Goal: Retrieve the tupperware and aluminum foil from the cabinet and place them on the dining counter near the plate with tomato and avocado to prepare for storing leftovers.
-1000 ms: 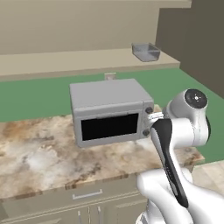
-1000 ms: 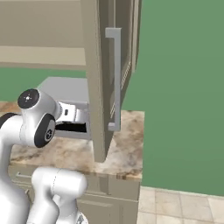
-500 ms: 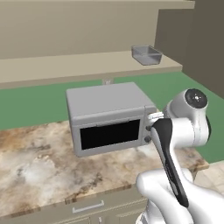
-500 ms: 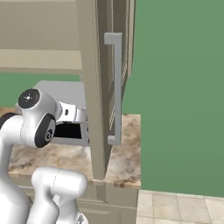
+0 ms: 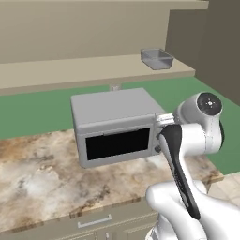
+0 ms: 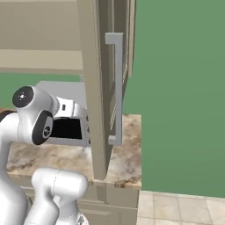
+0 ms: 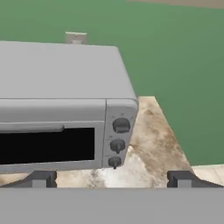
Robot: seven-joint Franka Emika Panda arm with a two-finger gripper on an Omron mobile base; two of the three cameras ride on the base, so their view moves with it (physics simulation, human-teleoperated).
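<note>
One tupperware (image 5: 157, 59) on cabinet (image 5: 93, 70) shelf, well above claw (image 7: 112, 179), claw empty, wide

1. Your robot's white arm (image 5: 187, 154) rises from the lower right of the left base view, bending at a large rounded elbow joint with a dark round cap.
2. A dark strip runs down the forearm from that elbow toward the base.
3. In the right base view, the same arm (image 6: 35, 118) rises from the lower left, its elbow held high and the wrist reaching forward, away from the camera.
4. In the hand view, your gripper (image 7: 111, 178) points forward and slightly down.
5. Its two dark fingertips (image 7: 41, 178) sit wide apart at the bottom, with nothing between them.
</note>
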